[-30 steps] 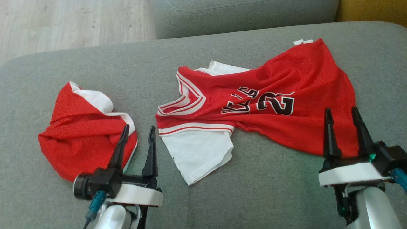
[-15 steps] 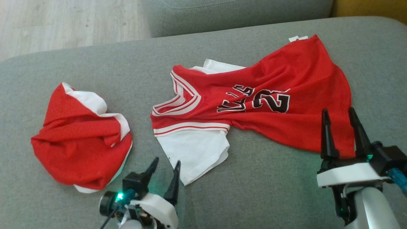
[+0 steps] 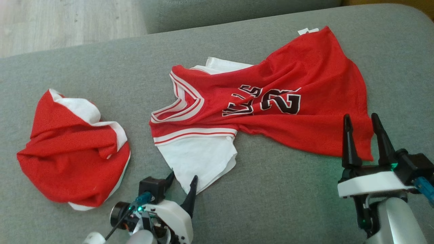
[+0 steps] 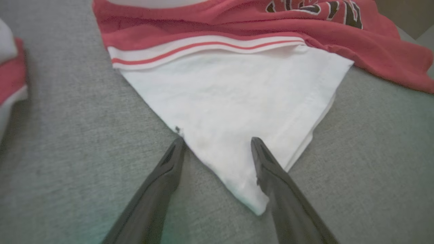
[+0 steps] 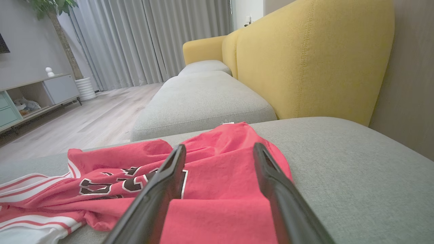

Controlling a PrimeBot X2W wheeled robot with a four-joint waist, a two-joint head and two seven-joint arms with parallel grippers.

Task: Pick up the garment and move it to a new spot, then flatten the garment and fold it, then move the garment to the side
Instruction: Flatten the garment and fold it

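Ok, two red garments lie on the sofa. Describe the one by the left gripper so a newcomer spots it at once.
On the grey sofa seat, look to the middle and right. The jersey lies spread there, red with black numerals and a white sleeve pointing into the open left gripper. The red bundle at the left end is crumpled and shows no numerals.

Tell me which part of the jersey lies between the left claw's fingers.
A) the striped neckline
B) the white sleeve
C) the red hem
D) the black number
B: the left wrist view shows a corner of the white sleeve between the open fingers of the left claw.
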